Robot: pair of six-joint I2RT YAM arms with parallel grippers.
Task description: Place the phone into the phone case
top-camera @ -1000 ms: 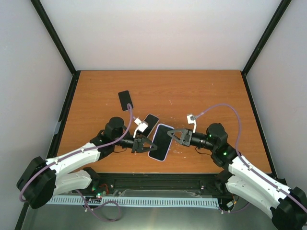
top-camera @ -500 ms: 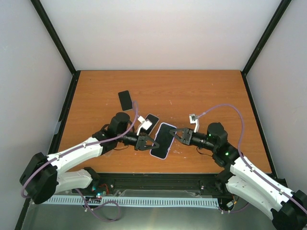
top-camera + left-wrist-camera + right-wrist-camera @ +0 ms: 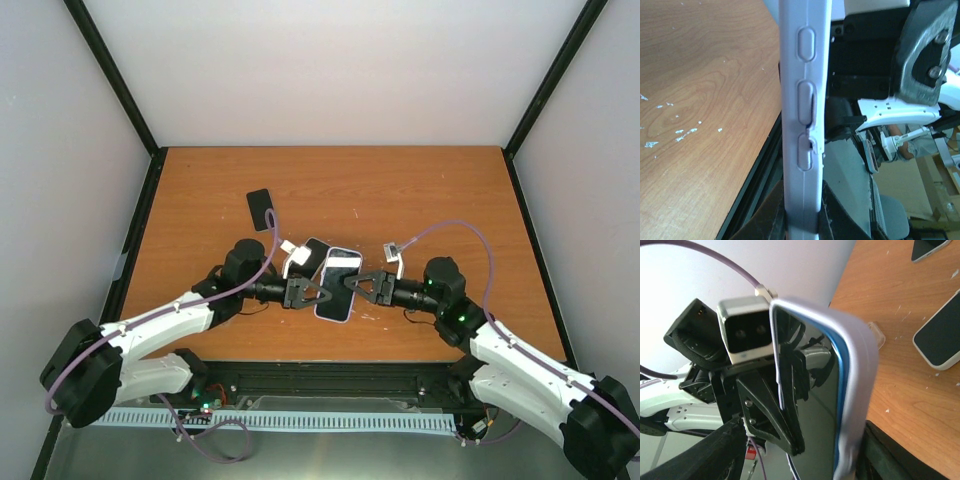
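- The left jaws are closed tight on the case (image 3: 805, 125). Their fingers (image 3: 767, 222) pinch its long edge from both sides, just below the row of side buttons.
- The right jaws stand partly open around the opposite long edge. One finger (image 3: 880, 457) lies against the back of the case, and the other (image 3: 722, 447) is apart from the screen with a gap between.
- The phone (image 3: 815, 405) sits inside the lilac case, screen dark. Its blue edge shows just within the case's lip. I cannot tell whether it is pressed fully home.
- In the top view the cased phone (image 3: 338, 283) hangs between the two jaws, over the near middle of the bench (image 3: 430, 190). In the wrist views it is turned up on edge.
- Just behind it a second phone (image 3: 312, 252) in a pale case lies flat on the bench, its near end hidden by the left gripper.
- A third phone (image 3: 261, 208), black, lies flat further back and to the left, well apart from the others.
- White flecks (image 3: 670, 135) dot the wood near the front edge.
- A purple cable (image 3: 460, 228) loops over the right arm (image 3: 520, 360), and another runs along the left arm (image 3: 160, 320).
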